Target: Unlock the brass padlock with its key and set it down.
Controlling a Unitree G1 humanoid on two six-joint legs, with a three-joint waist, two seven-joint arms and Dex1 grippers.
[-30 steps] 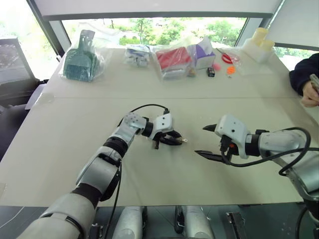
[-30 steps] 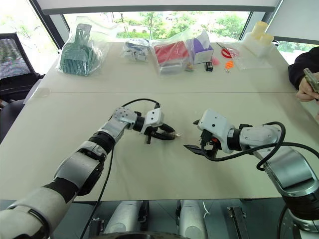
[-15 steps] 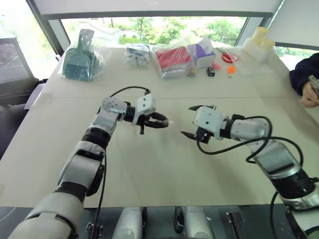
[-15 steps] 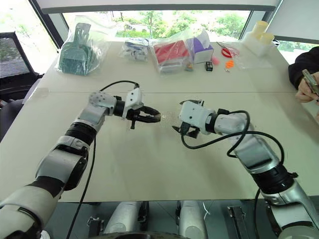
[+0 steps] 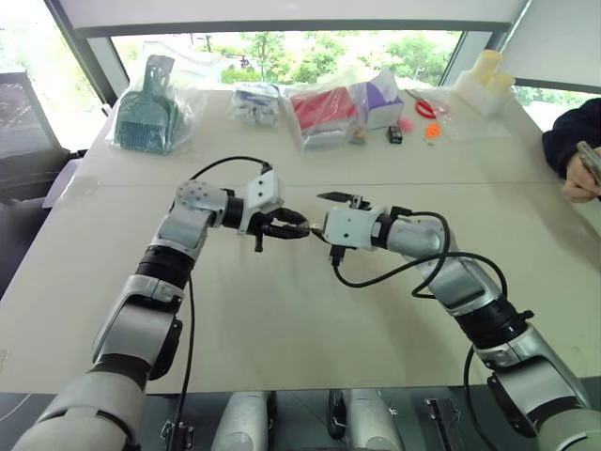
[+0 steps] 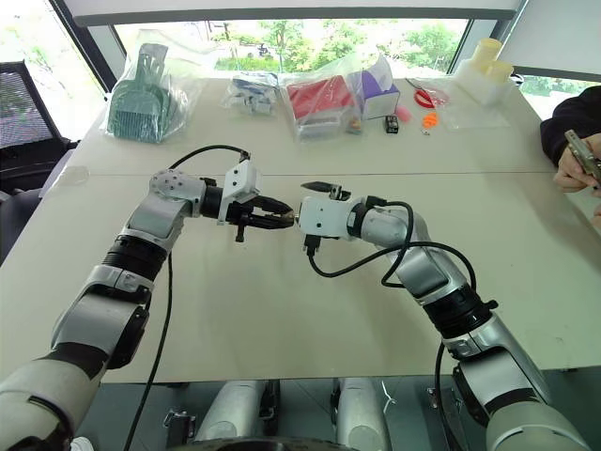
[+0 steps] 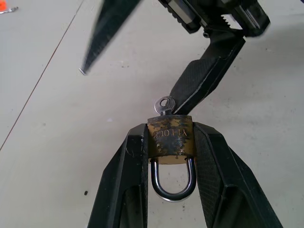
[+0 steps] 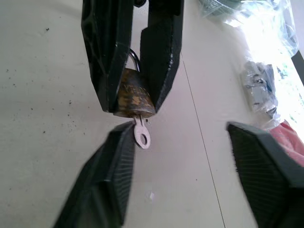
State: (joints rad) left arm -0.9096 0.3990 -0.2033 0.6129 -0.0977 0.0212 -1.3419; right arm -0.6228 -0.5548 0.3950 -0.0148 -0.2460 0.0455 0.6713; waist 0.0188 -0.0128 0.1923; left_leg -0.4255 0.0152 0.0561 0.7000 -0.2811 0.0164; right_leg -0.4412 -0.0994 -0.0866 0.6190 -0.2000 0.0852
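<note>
Left gripper (image 7: 170,142) clamps the brass padlock (image 7: 170,141) by its body between both fingers, held up above the table (image 5: 282,319), silvery shackle pointing back toward the wrist. The key (image 7: 164,105) sticks out of the padlock's bottom, bow end toward the right gripper (image 8: 183,142). Right gripper fingers are spread apart around the key: one fingertip (image 8: 121,137) is just beside or touching the key bow, the other finger (image 8: 259,156) is well apart, so nothing is grasped. In the head views the two grippers meet tip to tip over the middle of the table. Far edge holds bagged clutter: green scoop (image 5: 150,117), red pack (image 5: 324,111), scissors (image 5: 427,108). A person's sleeve and hand (image 5: 582,178) show at the right edge.
</note>
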